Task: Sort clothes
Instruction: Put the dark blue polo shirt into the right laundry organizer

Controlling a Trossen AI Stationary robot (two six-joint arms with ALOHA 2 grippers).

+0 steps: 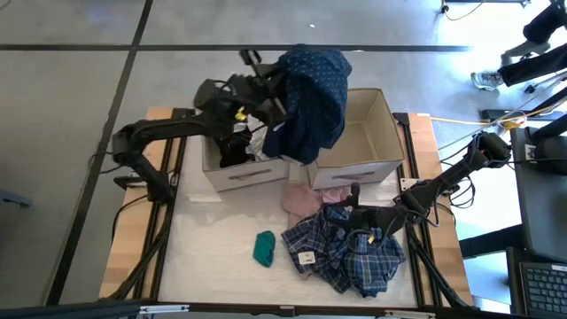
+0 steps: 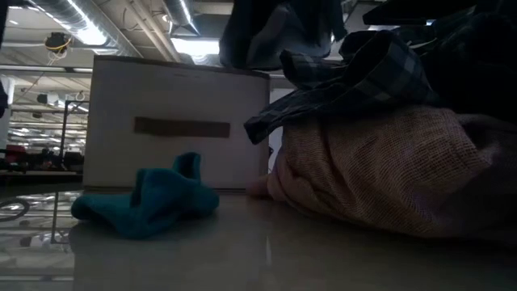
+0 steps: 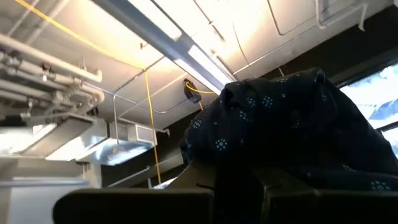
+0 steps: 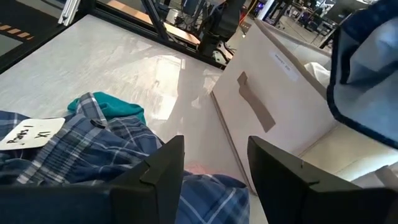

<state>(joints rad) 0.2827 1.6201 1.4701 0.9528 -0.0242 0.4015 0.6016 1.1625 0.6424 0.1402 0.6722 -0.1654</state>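
Observation:
My left gripper is raised over the two beige boxes and shut on a navy dotted garment, which also shows in the left wrist view. My right gripper is open, over the blue-plaid garment; its fingers stand well above the plaid cloth. A dusty-pink garment lies on the table against the plaid one. A small teal item lies on the table left of them. Black and white pieces lie in the left box. My left gripper holds the navy garment by an upper part; the cloth drapes over the fingers and hides the place of contact. The fingers slant upward. The garment is lifted clear of the table and hangs slack, its lower end over the boxes' shared wall.
The right box stands open next to the left one, at the back of the table. In the low view the teal item lies before the left box. Bare tabletop lies at the near left.

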